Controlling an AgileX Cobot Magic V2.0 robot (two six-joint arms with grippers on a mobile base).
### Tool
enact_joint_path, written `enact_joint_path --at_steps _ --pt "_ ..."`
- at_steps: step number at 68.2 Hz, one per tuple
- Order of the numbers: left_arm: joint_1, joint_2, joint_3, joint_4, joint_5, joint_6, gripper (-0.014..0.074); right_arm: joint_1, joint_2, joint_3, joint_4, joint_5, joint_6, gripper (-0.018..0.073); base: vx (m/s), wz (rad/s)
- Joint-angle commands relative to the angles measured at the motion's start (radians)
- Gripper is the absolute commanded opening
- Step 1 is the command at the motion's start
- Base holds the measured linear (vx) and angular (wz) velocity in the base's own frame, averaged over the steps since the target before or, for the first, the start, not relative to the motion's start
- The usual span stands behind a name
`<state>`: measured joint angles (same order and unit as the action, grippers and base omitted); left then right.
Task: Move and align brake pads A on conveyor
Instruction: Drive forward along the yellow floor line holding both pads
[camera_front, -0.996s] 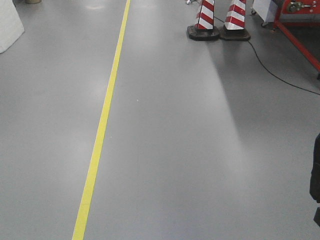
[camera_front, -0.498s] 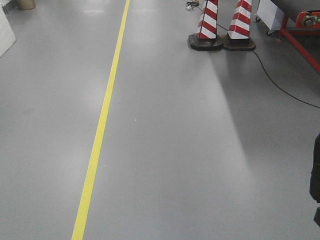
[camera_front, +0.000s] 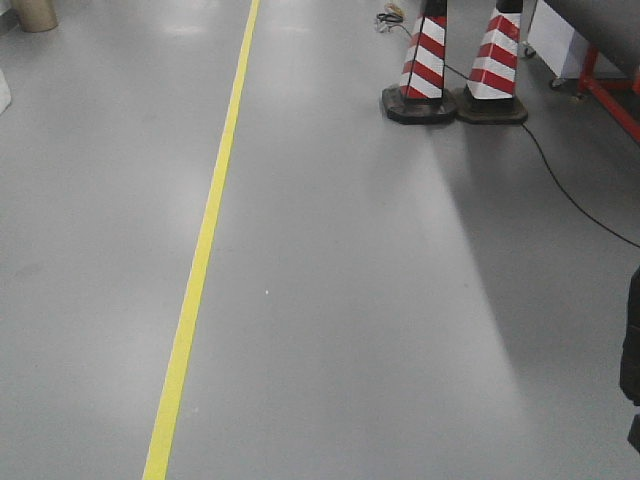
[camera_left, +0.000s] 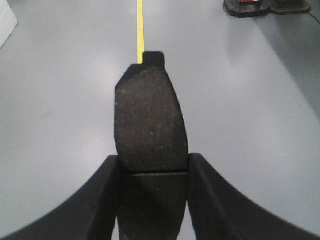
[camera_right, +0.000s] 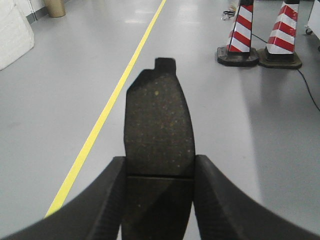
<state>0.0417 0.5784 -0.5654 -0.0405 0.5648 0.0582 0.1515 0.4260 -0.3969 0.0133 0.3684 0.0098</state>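
Observation:
My left gripper (camera_left: 153, 162) is shut on one brake pad (camera_left: 150, 120), a dark grainy curved-oblong plate held flat and sticking out forward over the grey floor. My right gripper (camera_right: 159, 162) is shut on another brake pad (camera_right: 159, 125), held the same way, its centre groove lying between the fingers. The conveyor (camera_front: 605, 25) shows only as a dark belt corner with a red frame leg (camera_front: 612, 100) at the far top right of the front view. Neither gripper appears in that view.
Two red-and-white striped cones (camera_front: 428, 65) (camera_front: 497, 65) stand ahead to the right, in front of the conveyor. A black cable (camera_front: 570, 190) runs across the floor from them. A yellow line (camera_front: 205, 240) runs ahead on the left. A white bulky object (camera_right: 12, 35) sits far left.
The whole view has advanced over the floor: the cones look nearer and have slid down and right, and the conveyor frame has drifted toward the right edge. Only the front view has earlier frames.

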Motion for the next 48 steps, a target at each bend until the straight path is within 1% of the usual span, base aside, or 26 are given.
enact_joint_path --at_steps 1,48 --pt "-0.006 0.003 -0.029 -0.01 -0.092 0.0 0.0066 -0.001 0.005 -0.03 -0.003 -0.091 -0.001 -0.0006 0.57 0.05" --pt "-0.006 0.003 -0.029 -0.01 -0.093 0.0 0.0066 -0.001 0.005 -0.03 -0.003 -0.091 -0.001 -0.0006 0.59 0.05"
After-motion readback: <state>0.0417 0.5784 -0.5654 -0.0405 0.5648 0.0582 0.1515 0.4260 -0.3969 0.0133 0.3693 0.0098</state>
